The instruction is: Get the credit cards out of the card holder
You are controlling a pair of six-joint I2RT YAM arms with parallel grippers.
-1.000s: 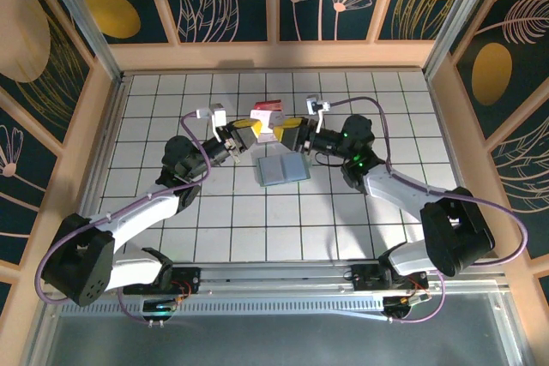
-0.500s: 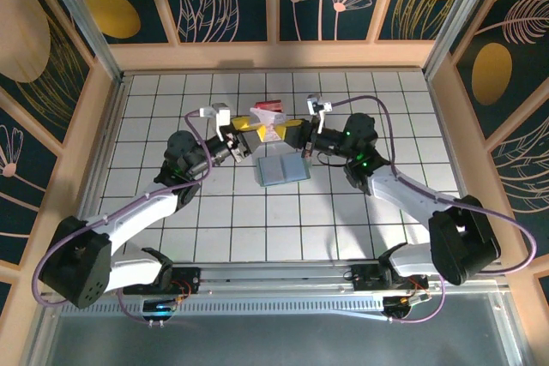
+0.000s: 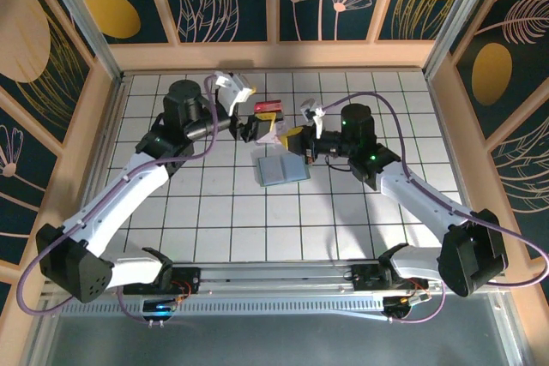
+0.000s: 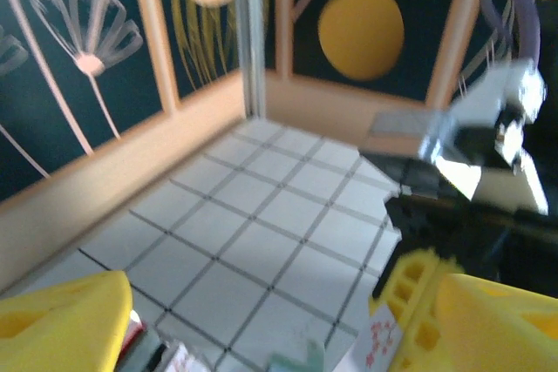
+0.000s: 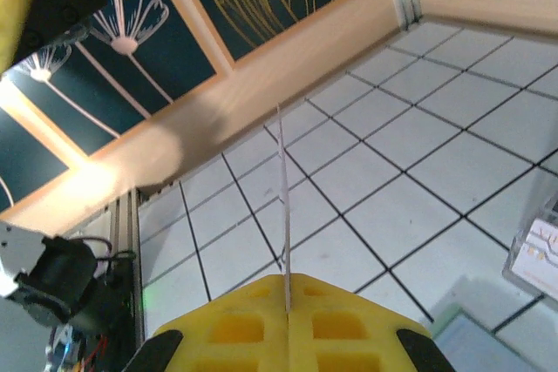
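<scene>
Now the right fingers [image 5: 227, 330] pinch one credit card [image 5: 282, 206] edge-up, clear of the card holder [image 3: 281, 171] — it lies open on the worktop [image 3: 214, 212] nearby. Left fingers [image 4: 61, 324] hang spread wide — probably ready for the next card.

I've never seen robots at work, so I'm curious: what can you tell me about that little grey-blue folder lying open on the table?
The card holder is a thin, flat, pale blue-grey bifold. It lies open like a small booklet on the white gridded table, with a centre fold parting its two panels. It sits slightly askew to the grid lines. The material looks smooth, perhaps plastic. Nothing grips it. Whether its pockets hold cards is too small to tell.
</scene>
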